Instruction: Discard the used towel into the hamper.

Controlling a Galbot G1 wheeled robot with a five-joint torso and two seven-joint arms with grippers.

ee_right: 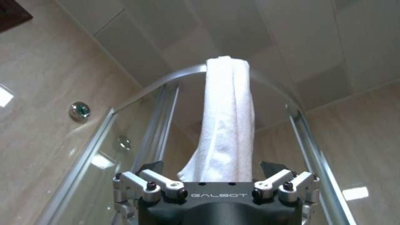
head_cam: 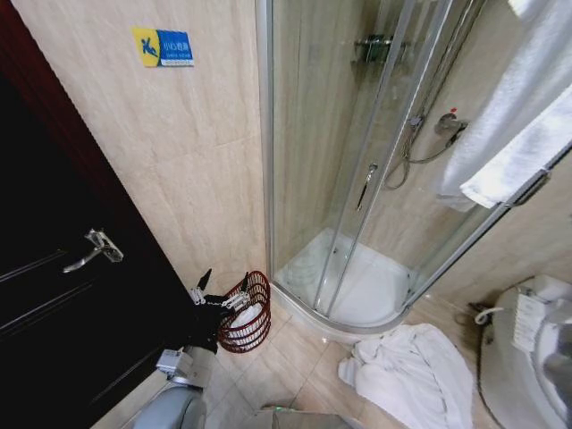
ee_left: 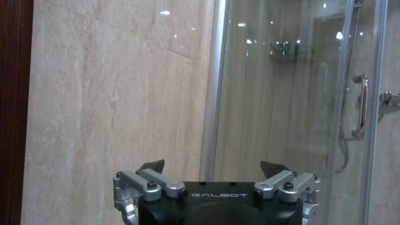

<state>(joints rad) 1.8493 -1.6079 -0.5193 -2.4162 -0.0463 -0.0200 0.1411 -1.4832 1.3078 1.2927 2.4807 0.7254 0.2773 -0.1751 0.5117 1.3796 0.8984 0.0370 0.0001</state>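
Note:
The hamper (head_cam: 259, 332), a small reddish-brown wire basket, stands on the floor tiles by the shower's corner, with something white inside it. My left gripper (head_cam: 223, 282) is open right beside its rim; in the left wrist view this gripper (ee_left: 212, 165) faces the wall and the shower glass with nothing between its fingers. A white towel (ee_right: 225, 117) hangs over the shower enclosure's curved top rail. My right gripper (ee_right: 212, 165) points up just below it, open, with the towel hanging beyond the spread fingers and nothing between them. The same hanging towel (head_cam: 523, 134) shows at the head view's upper right.
A crumpled white towel (head_cam: 413, 368) lies on the floor before the shower tray (head_cam: 357, 295). A dark door (head_cam: 63, 304) with a lever handle is on the left, a toilet (head_cam: 527, 357) on the right. Glass shower walls (head_cam: 340, 134) stand straight ahead.

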